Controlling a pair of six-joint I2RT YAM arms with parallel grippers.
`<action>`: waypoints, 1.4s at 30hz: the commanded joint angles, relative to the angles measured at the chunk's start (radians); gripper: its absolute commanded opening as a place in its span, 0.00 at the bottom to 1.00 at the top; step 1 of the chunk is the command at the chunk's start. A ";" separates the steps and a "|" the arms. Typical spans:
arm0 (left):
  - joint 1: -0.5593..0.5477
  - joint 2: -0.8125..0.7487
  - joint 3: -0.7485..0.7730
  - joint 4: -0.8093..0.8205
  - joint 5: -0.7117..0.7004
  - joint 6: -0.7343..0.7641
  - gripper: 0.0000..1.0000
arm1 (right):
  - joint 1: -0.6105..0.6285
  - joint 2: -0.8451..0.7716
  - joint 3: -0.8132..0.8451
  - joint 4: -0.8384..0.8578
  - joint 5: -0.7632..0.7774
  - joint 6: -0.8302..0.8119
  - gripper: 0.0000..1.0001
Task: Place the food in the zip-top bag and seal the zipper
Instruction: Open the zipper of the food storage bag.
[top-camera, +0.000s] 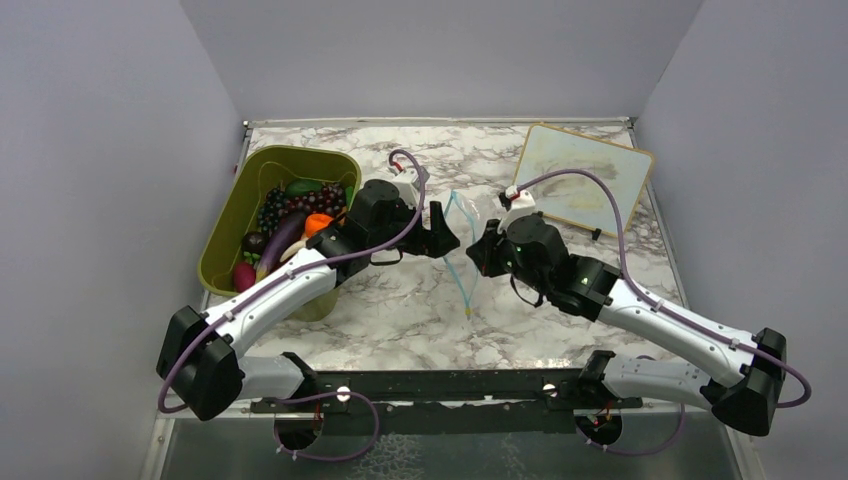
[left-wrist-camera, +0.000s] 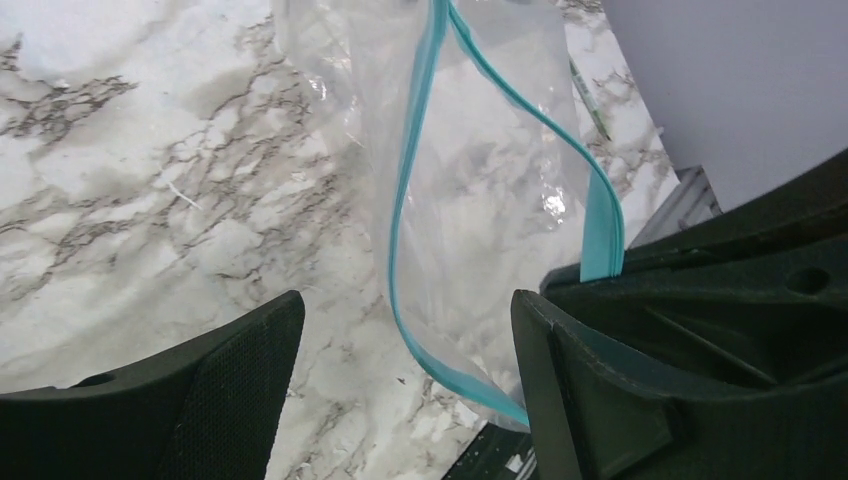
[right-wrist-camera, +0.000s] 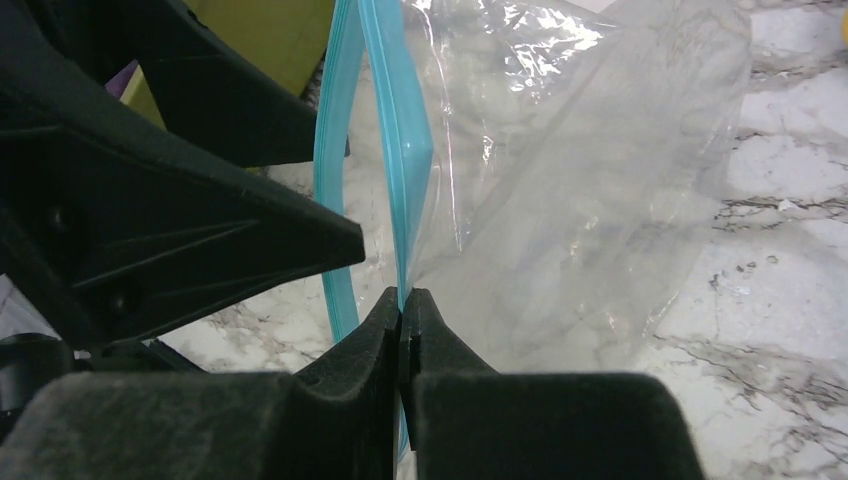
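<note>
The clear zip-top bag (top-camera: 461, 232) hangs empty between my two grippers at mid-table, its mouth parted. My right gripper (right-wrist-camera: 402, 300) is shut on one lip of the teal zipper (right-wrist-camera: 405, 180); it is right of the bag in the top view (top-camera: 484, 255). My left gripper (left-wrist-camera: 405, 310) is open; the other lip of the zipper (left-wrist-camera: 400, 250) runs between its fingers (left-wrist-camera: 235, 385), nearer the right one. From above the left gripper (top-camera: 441, 236) is at the bag's left side. The food (top-camera: 290, 215), with a purple grape bunch and an orange piece, lies in the olive-green tub (top-camera: 232, 215).
The tub stands at the left, behind my left arm. A pale board (top-camera: 585, 180) leans at the back right. Grey walls close in the marble table (top-camera: 400, 310) on three sides.
</note>
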 joint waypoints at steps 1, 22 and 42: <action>-0.005 0.026 0.032 0.008 -0.089 0.040 0.76 | 0.005 -0.029 -0.046 0.125 -0.050 0.035 0.01; -0.001 -0.004 -0.005 -0.144 -0.231 0.118 0.11 | 0.005 -0.251 0.033 -0.138 0.260 -0.097 0.01; -0.002 -0.263 0.020 -0.149 -0.363 0.231 0.90 | 0.006 -0.151 -0.039 -0.007 0.074 -0.111 0.01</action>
